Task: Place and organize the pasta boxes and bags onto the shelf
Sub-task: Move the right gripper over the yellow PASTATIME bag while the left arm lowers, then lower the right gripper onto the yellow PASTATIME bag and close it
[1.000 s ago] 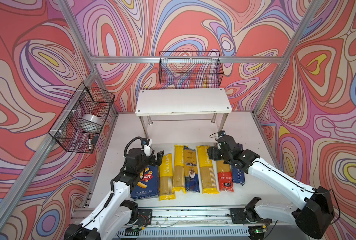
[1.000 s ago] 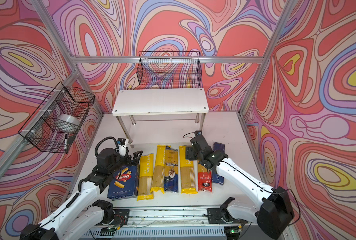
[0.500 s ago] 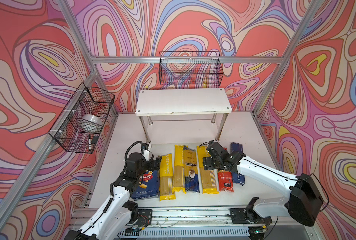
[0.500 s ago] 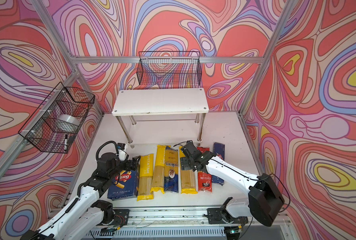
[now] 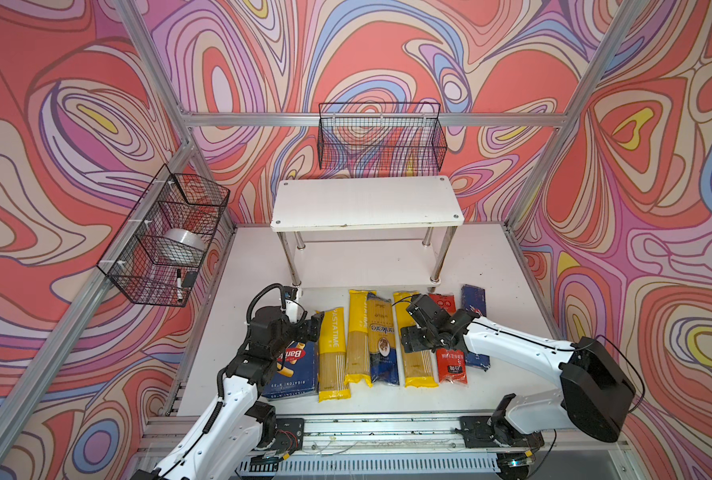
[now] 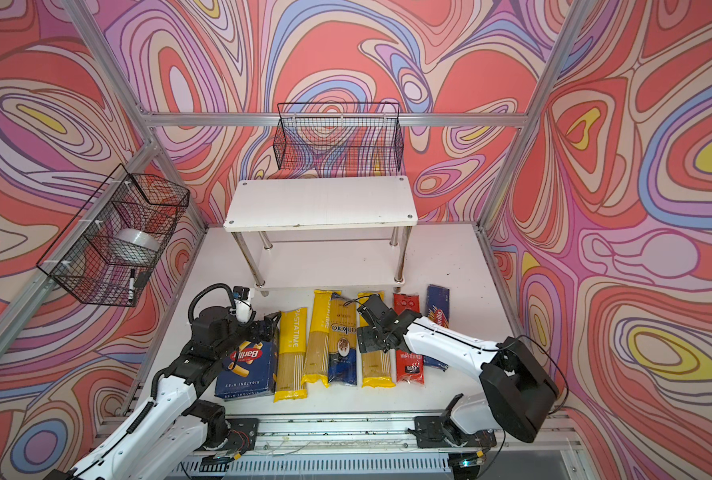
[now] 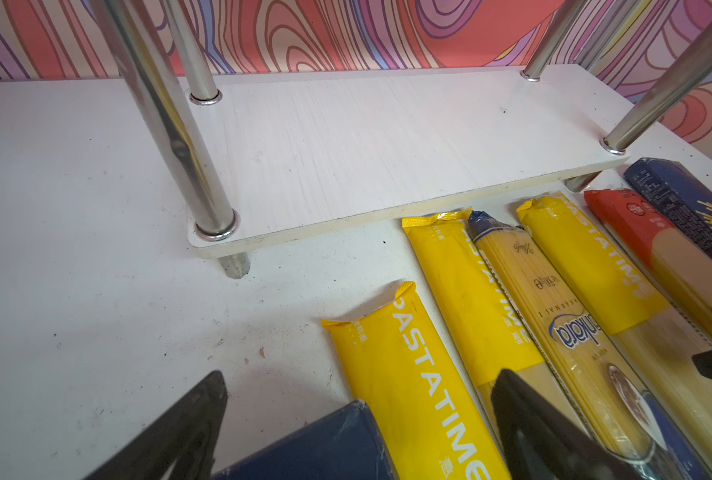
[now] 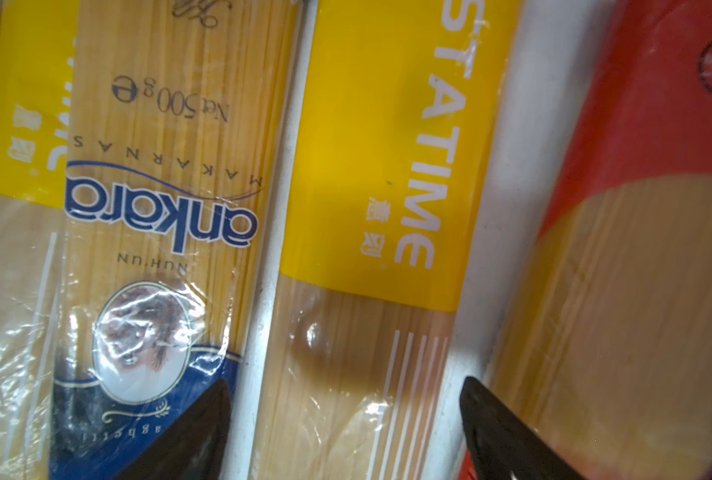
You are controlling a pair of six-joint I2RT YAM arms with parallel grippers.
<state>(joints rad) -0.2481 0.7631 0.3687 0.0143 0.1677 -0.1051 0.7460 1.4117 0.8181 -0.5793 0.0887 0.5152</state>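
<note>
The white table (image 5: 491, 257) carries everything. The small two-tier shelf of white boards on chrome tube legs (image 5: 366, 201) stands beyond both claws. Both its boards are bare, so nothing is shelved yet. The goods lie flat in one row just short of the shelf's lower board, under and beside the claws. Their long sides are parallel, probably so each can be pinched across its narrow width.

The wide, dark blue Barilla rigatoni carton (image 5: 294, 370) lies under the left claw (image 7: 360, 386). This claw's jaws stand released and grasp nothing; the carton's corner and a yellow PASTATIME spaghetti bag (image 7: 400, 374) show between them.

The right claw (image 8: 346, 382) hangs low over another yellow PASTATIME bag (image 8: 379, 166). Its jaws are spread to either side of the bag and unclenched, seemingly ready to close across it. On this claw's left-arm side lies the clear, blue-and-gold Ankara bag (image 8: 159, 208). On its outer side lies the red bag (image 8: 636, 208), and past that the narrow dark blue spaghetti carton (image 5: 474, 299).
</note>
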